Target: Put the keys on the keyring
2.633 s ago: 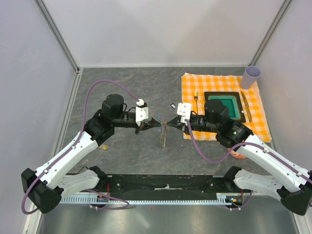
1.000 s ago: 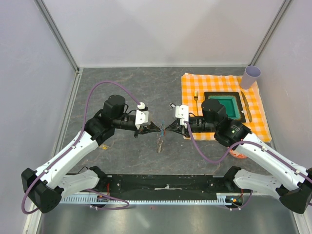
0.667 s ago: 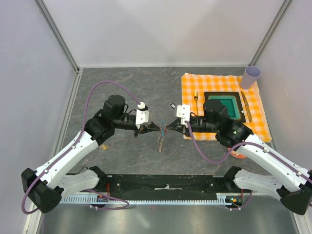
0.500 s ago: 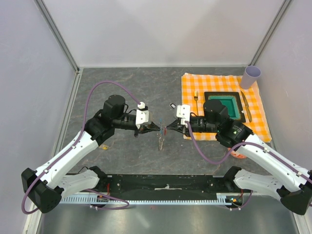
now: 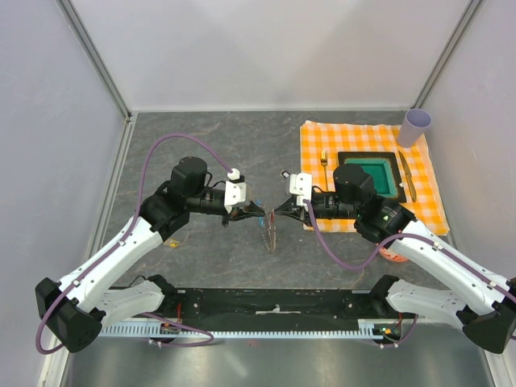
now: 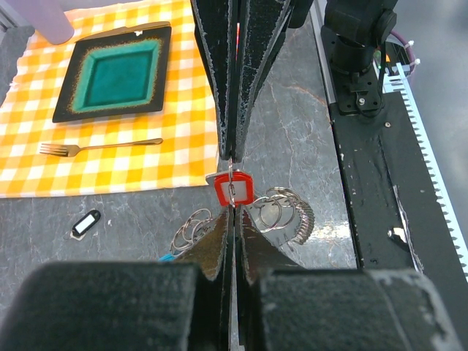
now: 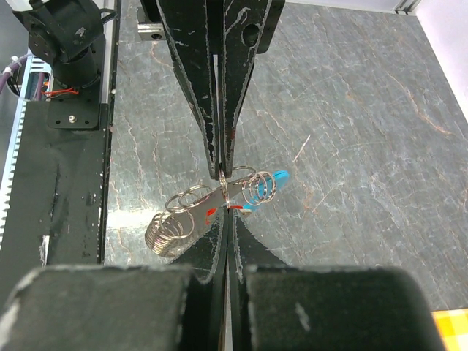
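- Left claw [image 6: 231, 213] is closed on a ring of the keyring [image 6: 287, 212] — its loops and blue piece are hung beneath the tips.
- Right claw [image 7: 225, 219] is closed on the keys [image 6: 232, 189] — the red head is held between both claw tips, above the worktop [image 5: 210, 145], with a ring seen across its hole.

Key [image 6: 232, 188]: tiny, silver, with a bright red rectangular plastic head. It is held in mid-air, head facing the left wrist camera, pinched at the closed tips of the right gripper [image 7: 225, 214], and a thin metal ring crosses the head. Keyring [image 7: 167, 228]: a bunch of linked silver wire rings plus a tight coiled section and a curved blue plastic piece [image 7: 276, 178]. It is gripped at one ring by the closed left gripper [image 6: 230, 214], and the rest dangles below, rings overlapping. Key and keyring touch where the two tips meet. Can't tell if the key is threaded on.
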Tool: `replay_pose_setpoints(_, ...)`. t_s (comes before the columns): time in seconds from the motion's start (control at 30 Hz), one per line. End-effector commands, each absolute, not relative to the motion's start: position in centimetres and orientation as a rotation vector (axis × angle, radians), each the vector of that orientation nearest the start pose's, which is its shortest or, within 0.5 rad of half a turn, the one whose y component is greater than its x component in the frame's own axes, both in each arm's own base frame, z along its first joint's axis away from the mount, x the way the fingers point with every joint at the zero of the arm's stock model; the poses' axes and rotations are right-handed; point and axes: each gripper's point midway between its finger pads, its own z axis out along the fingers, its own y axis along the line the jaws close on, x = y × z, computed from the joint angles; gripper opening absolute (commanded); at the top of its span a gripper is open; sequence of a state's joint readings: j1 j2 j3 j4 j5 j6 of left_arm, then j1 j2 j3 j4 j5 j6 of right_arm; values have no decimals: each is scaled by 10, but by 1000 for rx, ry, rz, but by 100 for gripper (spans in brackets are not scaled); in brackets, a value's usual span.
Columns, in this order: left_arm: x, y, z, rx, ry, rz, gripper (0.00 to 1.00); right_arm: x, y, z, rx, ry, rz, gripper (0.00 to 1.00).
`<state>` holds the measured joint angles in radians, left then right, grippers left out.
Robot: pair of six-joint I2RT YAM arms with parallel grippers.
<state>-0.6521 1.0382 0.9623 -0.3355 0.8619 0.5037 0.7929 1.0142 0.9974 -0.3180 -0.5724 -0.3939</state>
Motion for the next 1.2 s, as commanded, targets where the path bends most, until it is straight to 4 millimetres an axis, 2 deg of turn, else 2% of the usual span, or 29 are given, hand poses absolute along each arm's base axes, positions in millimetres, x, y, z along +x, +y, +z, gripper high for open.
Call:
replay_pose_setpoints(0.0,173,-287,296,1477,1139,-918,2,170,298,303,-1391,1265,828,0)
replay_pose_setpoints(0.8,177,-290,297,1452,1168,-931,2,168,303,302,-1398,1263,860,0)
replay_pose_setpoints(1.17,175,-289,301,1443,1163,-934,2,173,305,300,-1384,1288,832,0)
